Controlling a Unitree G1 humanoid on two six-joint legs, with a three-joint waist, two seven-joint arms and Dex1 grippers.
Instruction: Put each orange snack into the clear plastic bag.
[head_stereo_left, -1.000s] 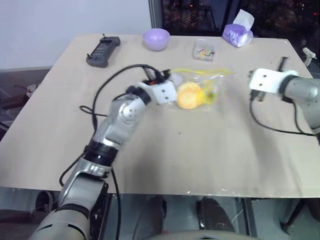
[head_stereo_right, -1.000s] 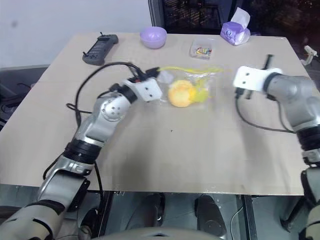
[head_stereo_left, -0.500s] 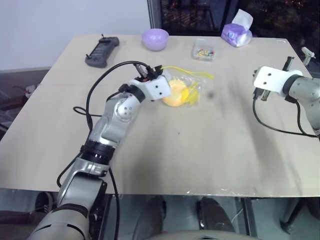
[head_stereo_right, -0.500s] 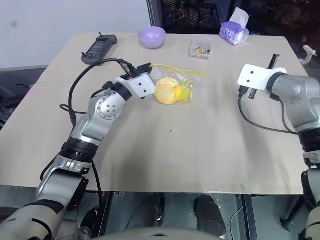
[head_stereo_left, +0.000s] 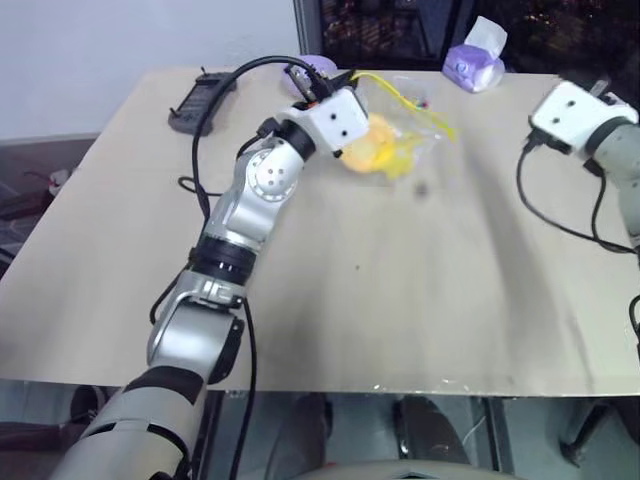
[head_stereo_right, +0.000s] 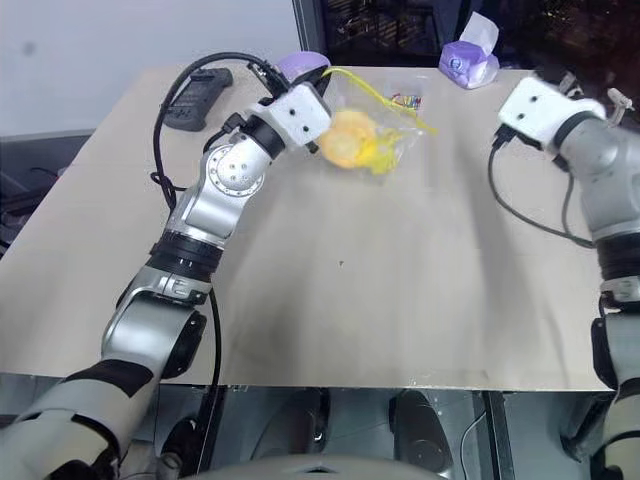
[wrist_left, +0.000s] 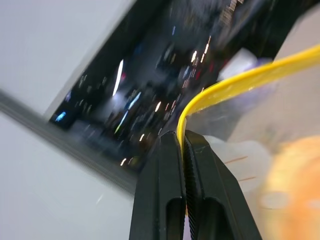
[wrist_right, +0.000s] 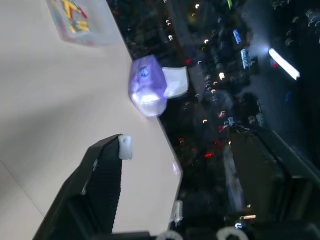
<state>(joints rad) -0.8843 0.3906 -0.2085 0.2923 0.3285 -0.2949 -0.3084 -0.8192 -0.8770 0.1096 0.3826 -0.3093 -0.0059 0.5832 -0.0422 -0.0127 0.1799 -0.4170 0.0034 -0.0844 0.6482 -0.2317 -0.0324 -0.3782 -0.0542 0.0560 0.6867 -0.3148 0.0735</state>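
Pinching the yellow zip strip, our left gripper (wrist_left: 184, 142) holds the clear plastic bag (head_stereo_left: 400, 120) with the orange snack (head_stereo_left: 368, 150) inside, above the counter (head_stereo_left: 400, 300) near its far edge. Our right gripper (wrist_right: 175, 190) stands wide apart, empty.

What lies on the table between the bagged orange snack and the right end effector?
Nothing: in the left eye view, bare tabletop separates the orange snack, inside the clear plastic bag, from the right end effector.

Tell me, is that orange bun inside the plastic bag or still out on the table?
Inside. The orange snack shows through the clear plastic bag, which hangs lifted from the left gripper, shut on its yellow zip strip.
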